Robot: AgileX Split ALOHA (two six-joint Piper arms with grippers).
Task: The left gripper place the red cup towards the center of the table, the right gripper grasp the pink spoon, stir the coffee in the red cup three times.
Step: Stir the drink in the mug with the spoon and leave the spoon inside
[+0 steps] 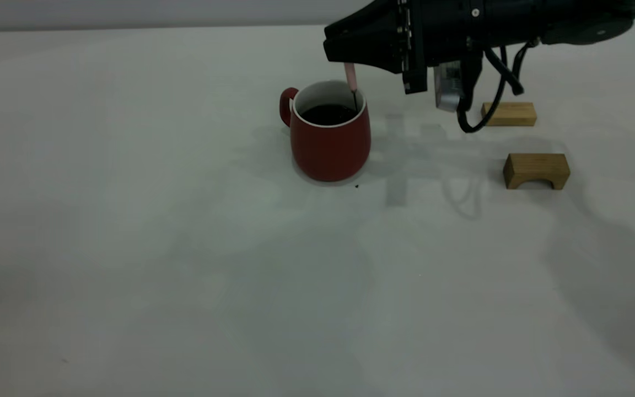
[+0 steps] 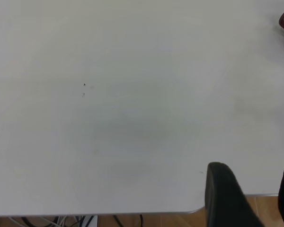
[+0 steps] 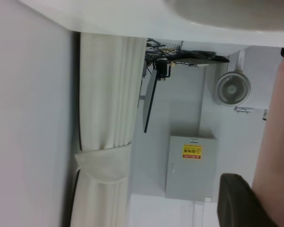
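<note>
Exterior view: right gripper (image 1: 345, 55) holds pink spoon (image 1: 350, 77)

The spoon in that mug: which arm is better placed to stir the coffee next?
The right one. Its pincer holds the spoon upright, tip in the coffee inside the mug. The left pincer hangs open over bare table, away from the mug.

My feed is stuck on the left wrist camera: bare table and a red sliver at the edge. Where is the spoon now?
Observer: The pink spoon stands nearly upright in the red cup, its lower end in the coffee.
Operator: Who holds it?
Observer: The right gripper, shut on its handle just above the cup.
Operator: Anything near the cup?
Observer: Two wooden blocks lie on the table toward the right arm's side, apart from the cup.
</note>
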